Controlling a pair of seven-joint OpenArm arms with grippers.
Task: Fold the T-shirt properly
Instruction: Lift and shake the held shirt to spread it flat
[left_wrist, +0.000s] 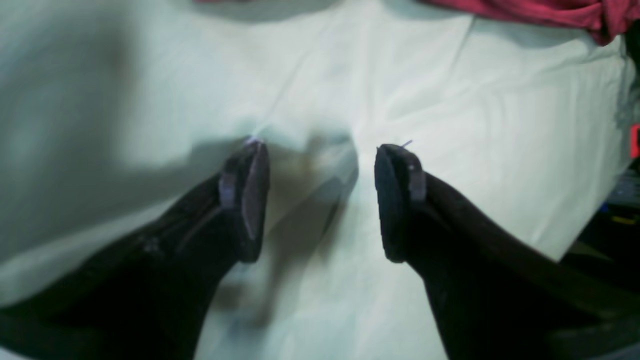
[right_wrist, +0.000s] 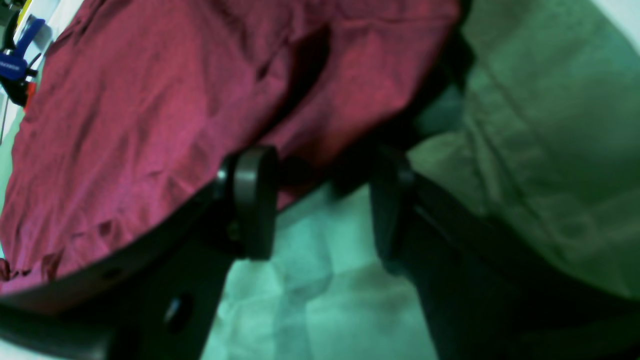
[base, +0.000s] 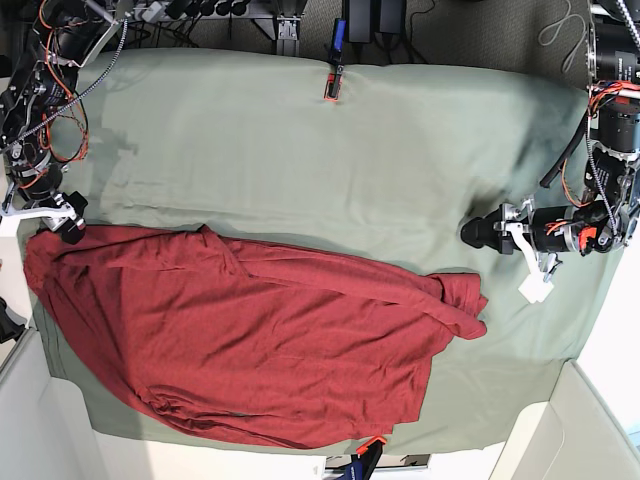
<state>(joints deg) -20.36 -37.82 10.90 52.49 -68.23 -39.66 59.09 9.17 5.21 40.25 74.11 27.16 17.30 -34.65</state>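
The T-shirt (base: 250, 340) is dark red and lies crumpled across the lower left and middle of the sage-green sheet (base: 330, 170). My right gripper (base: 72, 233) hovers at the shirt's upper left corner. In its wrist view the gripper (right_wrist: 322, 165) is open, with the T-shirt (right_wrist: 150, 110) edge just beyond the fingertips (right_wrist: 255, 200) and nothing pinched. My left gripper (base: 473, 232) hangs over bare sheet, just up and right of the shirt's bunched right end (base: 460, 300). Its jaws (left_wrist: 322, 150) stand open and empty, and a strip of T-shirt (left_wrist: 540, 10) shows at the top right.
A red and black clamp (base: 331, 85) holds the sheet at the far edge, and another clamp (base: 367, 448) at the near edge. A blue clamp (right_wrist: 12, 62) shows in the right wrist view. Cables and arm bases (base: 40, 70) stand at both far corners.
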